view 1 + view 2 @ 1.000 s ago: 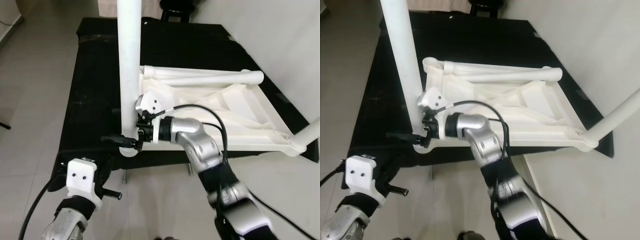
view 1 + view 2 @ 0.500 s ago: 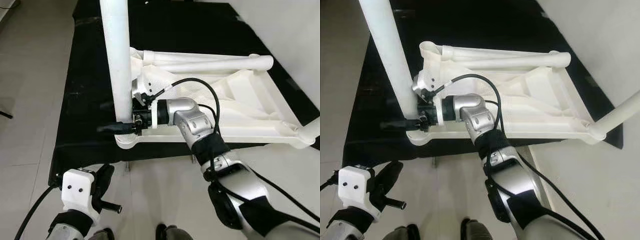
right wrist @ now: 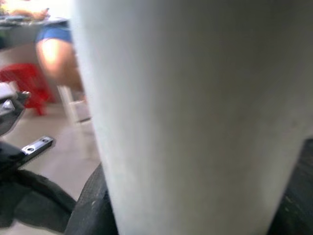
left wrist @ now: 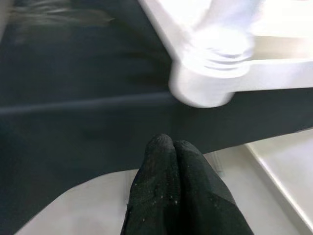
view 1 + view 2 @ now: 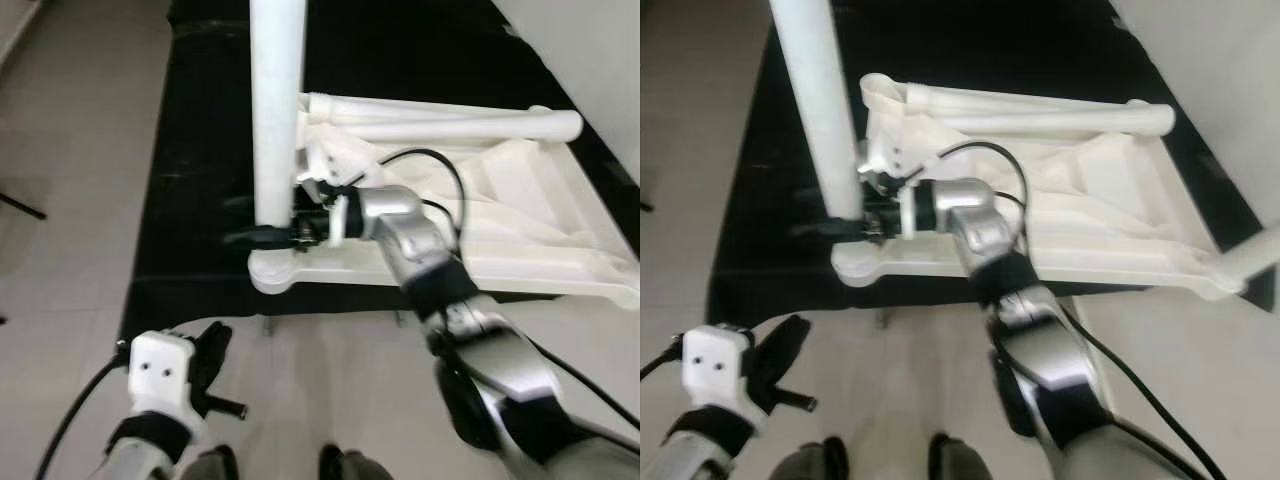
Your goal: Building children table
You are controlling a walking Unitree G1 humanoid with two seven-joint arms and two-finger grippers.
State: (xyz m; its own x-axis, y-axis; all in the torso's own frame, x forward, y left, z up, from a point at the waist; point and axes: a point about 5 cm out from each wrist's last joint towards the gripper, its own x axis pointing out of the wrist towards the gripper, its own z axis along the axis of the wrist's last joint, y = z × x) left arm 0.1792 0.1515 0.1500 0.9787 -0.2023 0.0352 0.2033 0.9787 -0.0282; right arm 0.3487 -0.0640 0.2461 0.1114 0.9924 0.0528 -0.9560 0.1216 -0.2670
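From the head camera I see the white children's table top [image 5: 520, 225] lying upside down on a black-covered worktop [image 5: 200, 150], with one white leg [image 5: 277, 110] standing upright in the round corner socket [image 5: 275, 272] at about 9 o'clock of the frame. A second leg [image 5: 450, 125] lies flat along the far edge at 12 o'clock, and a third leg [image 5: 1252, 252] sticks up at the 3 o'clock corner. My right tool [image 5: 262, 236] reaches across the near rim and pinches the upright leg low down, just above the socket; in the right wrist camera the leg's pale surface sits close between the black fingers [image 3: 90, 205]. My left tool [image 4: 171, 188] hangs low at 7 o'clock, off the worktop and above the tiled floor [image 5: 70, 200], its two fingers pressed together with nothing in them, pointing toward the socket corner.
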